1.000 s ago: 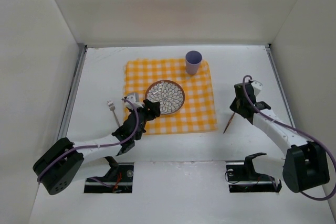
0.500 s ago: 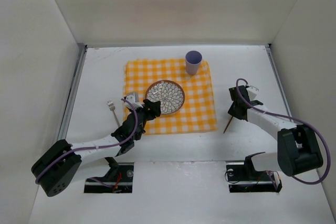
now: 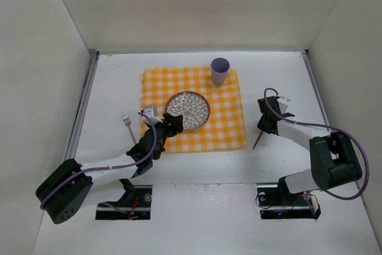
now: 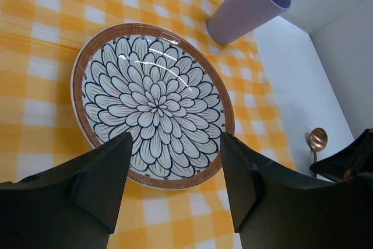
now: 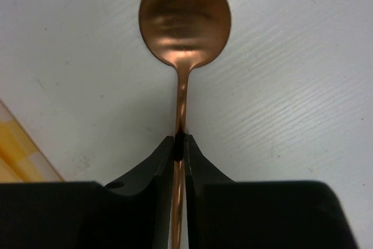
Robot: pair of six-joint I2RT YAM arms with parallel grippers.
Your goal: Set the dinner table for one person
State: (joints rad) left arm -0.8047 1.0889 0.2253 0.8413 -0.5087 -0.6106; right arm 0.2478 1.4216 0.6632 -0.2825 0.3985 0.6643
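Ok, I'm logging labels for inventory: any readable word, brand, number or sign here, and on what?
None: the flower-patterned round plate, lilac plastic cup, copper metal spoon and yellow-and-white checked cloth show no writing in any view.

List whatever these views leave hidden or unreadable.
- Slim copper spoon: right wrist view, the handle's far end is hidden inside the right gripper. Whether it touches the matte white table is unclear.
- Small silver fork: top view, the handle end runs under the left arm, and the tines are too small to count.
- Round flower-patterned plate: left wrist view, small parts of the rim are hidden by the left gripper.
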